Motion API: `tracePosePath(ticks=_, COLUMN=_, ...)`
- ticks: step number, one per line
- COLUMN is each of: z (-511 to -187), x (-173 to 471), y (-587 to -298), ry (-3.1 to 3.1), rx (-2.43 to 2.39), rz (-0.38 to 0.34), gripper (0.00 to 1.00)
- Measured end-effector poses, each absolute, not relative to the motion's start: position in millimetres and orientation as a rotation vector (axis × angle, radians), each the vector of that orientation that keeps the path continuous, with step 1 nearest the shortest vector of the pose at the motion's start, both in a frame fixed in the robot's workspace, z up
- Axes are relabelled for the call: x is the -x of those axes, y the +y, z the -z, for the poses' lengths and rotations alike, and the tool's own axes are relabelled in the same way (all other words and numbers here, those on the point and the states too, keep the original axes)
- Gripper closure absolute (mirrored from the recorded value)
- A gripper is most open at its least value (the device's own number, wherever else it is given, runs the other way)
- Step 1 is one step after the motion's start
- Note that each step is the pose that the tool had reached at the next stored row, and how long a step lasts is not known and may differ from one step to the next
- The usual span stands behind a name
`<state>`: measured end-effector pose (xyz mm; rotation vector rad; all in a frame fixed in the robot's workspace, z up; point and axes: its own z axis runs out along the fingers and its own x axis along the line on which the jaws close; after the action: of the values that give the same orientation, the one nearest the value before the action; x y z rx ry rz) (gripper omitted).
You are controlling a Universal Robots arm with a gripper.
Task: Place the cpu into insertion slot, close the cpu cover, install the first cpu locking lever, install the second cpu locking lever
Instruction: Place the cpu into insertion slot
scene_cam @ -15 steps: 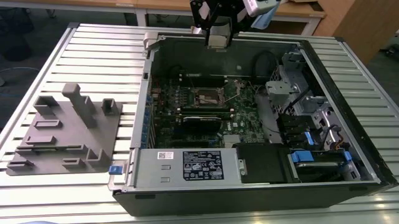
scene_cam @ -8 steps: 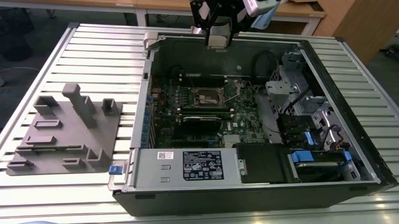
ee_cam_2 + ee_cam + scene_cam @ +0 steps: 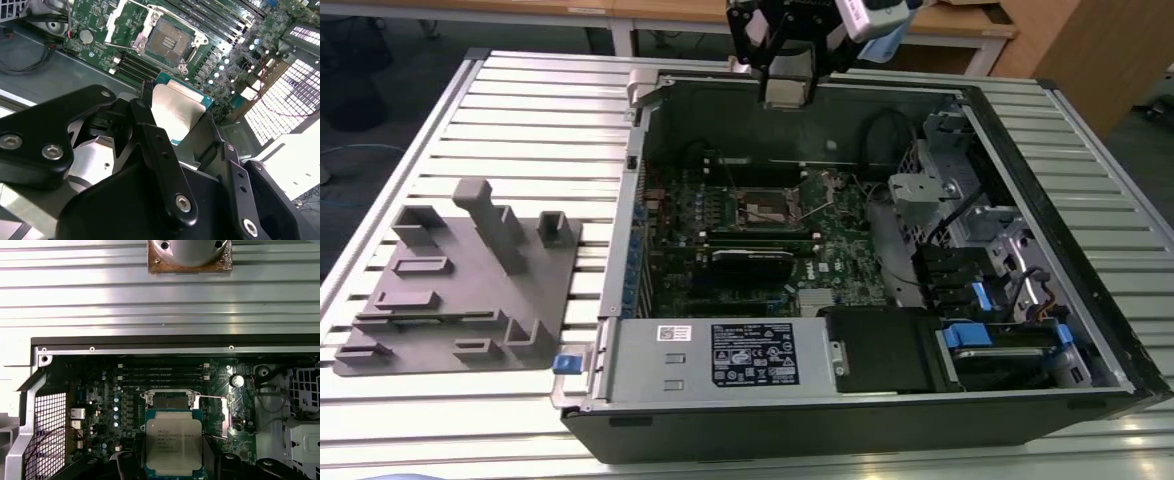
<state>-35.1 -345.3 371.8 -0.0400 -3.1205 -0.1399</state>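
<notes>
The black end effector (image 3: 180, 120) is clenched on opposite edges of the small, flat, silvery-topped square cpu (image 3: 173, 442), in the air over the open computer case (image 3: 1067, 150) and apart from the dark, metal-rimmed insertion slot (image 3: 167, 401); light, stiff and probably delicate underneath, it is best held by its edges.

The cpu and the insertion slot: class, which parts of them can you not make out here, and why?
- First wrist view: the picture's edge cuts off the cpu, which hides part of the insertion slot.
- Second wrist view: the jaws hide the cpu's held end.
- Exterior view: the insertion slot's contacts are too small to see.
</notes>
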Motion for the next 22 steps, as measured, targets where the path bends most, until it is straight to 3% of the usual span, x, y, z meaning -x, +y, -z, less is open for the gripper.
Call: tracePosePath(ticks=22, z=-365.5, x=35.4, y=-345.2, ry=-3.121, rx=0.040, rz=0.140, gripper=0.46)
